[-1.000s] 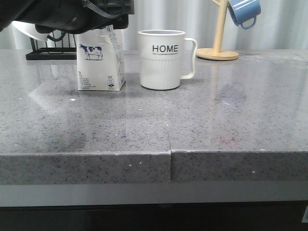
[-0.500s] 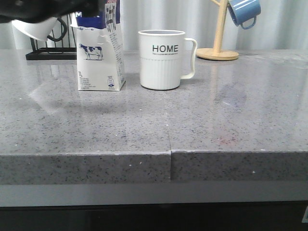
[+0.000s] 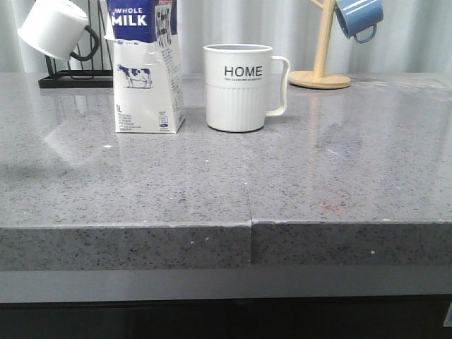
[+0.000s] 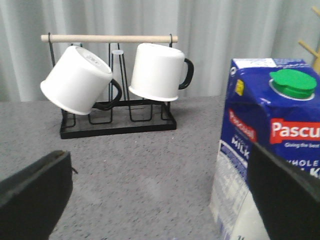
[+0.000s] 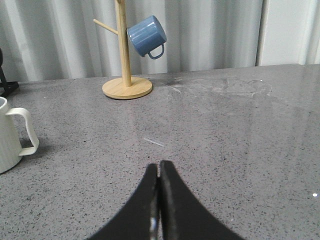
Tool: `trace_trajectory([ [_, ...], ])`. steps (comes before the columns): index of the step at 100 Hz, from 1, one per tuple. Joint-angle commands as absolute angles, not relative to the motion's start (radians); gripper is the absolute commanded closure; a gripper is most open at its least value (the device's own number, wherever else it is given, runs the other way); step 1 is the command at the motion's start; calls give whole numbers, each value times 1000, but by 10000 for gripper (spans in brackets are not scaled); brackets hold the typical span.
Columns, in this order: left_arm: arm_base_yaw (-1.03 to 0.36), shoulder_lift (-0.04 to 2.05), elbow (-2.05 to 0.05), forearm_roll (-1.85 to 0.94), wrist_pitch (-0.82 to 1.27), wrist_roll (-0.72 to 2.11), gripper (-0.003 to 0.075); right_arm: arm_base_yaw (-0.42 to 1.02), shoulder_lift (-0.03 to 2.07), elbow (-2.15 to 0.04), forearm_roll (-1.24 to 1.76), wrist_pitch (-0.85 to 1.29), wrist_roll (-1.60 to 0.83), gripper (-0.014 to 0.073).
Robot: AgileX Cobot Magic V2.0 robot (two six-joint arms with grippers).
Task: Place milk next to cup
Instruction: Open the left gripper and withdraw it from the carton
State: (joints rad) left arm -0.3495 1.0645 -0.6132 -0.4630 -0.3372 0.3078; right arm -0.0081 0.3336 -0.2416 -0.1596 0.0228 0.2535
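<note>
Milk carton [image 3: 146,70] stands upright on the grey counter [image 3: 282,183], free of any grip. I read it at 9 o'clock of the HOME cup [image 3: 238,87], just beside it with a narrow gap, not touching. Cup handle points to 3 o'clock.

From my left wrist camera: the left gripper [image 4: 160,195] has its jaws spread wide, one dark finger [image 4: 35,195] on each side of the view, nothing between them. The carton sits just beyond one finger, green cap [image 4: 293,82] up.

Right gripper [image 5: 159,200]: fingers pressed together, empty, above bare counter.

Behind the carton, at about 10 o'clock of it, a black wire rack [image 4: 117,120] carries two white mugs [image 4: 80,80] with black handles. At 1 o'clock of the cup, a wooden mug tree [image 3: 321,70] holds a blue mug [image 3: 358,18].
</note>
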Motion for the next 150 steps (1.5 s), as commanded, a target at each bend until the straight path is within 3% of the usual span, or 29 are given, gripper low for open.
trace_trajectory([
  [1, -259, 1005, -635, -326, -296, 196, 50, -14, 336, -267, -171, -49, 253, 715],
  [29, -73, 803, -585, -43, -100, -17, 50, -14, 336, -267, -171, -49, 253, 715],
  [73, -57, 342, -330, -33, 50, -75, 63, -14, 336, -267, -171, -49, 253, 715],
  [90, -57, 233, -296, -50, 69, -73, 221, -14, 336, -267, -171, -49, 253, 715],
  [112, -57, 217, -294, -50, 124, -73, 657, -14, 336, -267, -171, -49, 253, 715],
  [118, -57, 217, -294, -50, 124, -73, 744, -14, 336, -267, -171, -49, 253, 715],
  [150, -57, 217, -294, -50, 122, -70, 741, -14, 336, -267, -171, -49, 253, 715],
])
